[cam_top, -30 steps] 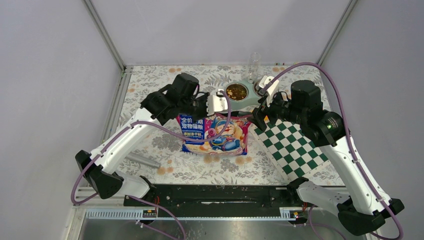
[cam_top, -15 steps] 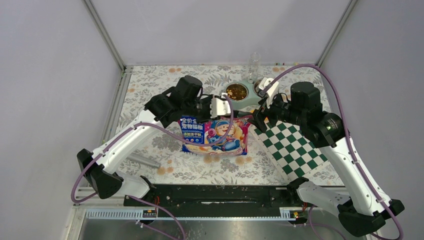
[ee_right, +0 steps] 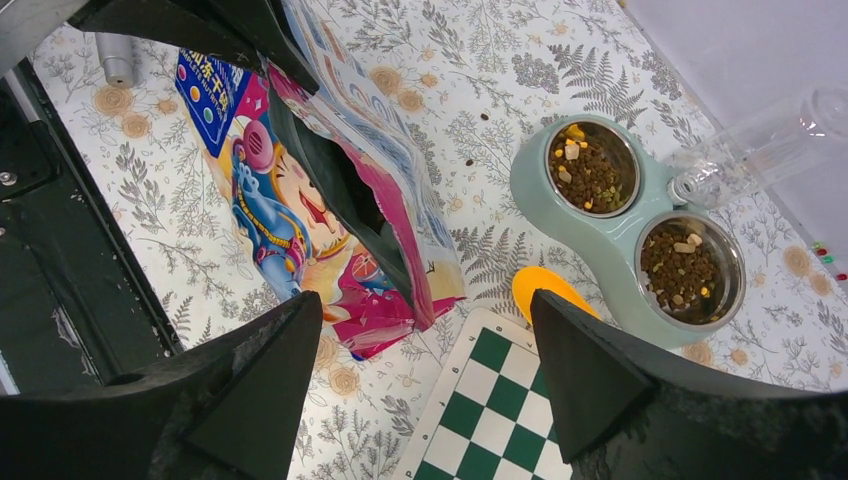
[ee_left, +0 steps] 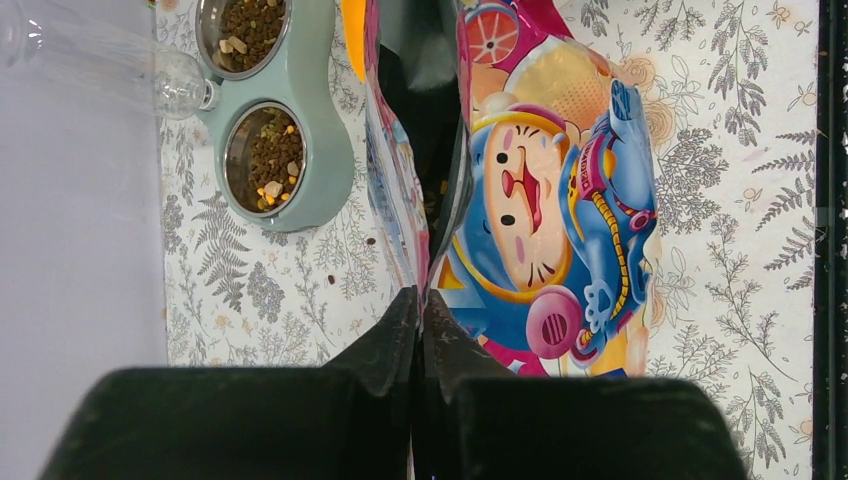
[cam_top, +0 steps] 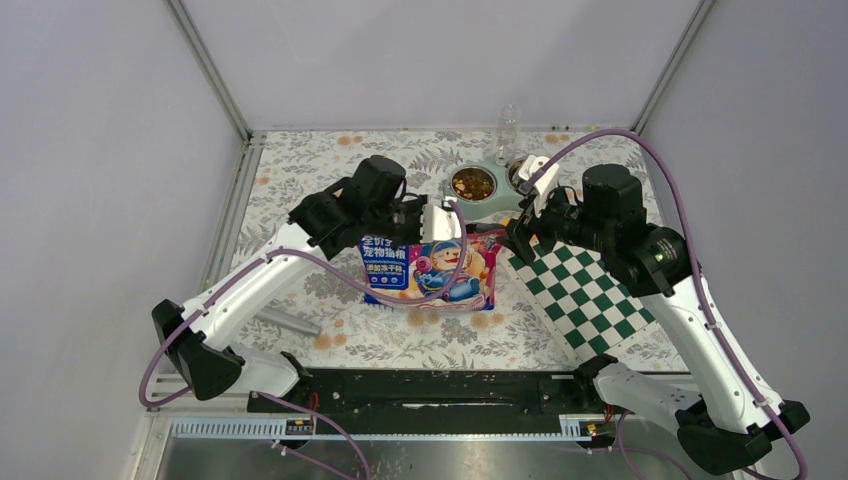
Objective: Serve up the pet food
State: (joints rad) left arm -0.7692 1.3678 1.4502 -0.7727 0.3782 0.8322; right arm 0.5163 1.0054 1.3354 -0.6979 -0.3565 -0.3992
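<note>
The left gripper point(ee_left: 418, 300) is pinched shut on the rim of the open bag point(ee_left: 540, 200), which stands on the flowered table point(ee_left: 740, 100). Beyond the bag, the pet food point(ee_left: 268, 150) fills both cups of the green feeder point(ee_left: 325, 185). The right gripper point(ee_right: 425, 300) hangs with its jaws wide apart, holding nothing, near the orange scoop point(ee_right: 545, 290) and the checkered mat point(ee_right: 490, 400).

Illegible Chinese lettering on bag point(cam_top: 475, 270)

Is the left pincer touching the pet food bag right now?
Touching. The left wrist view shows the left pincer shut on the bag, pinching its open edge.
</note>
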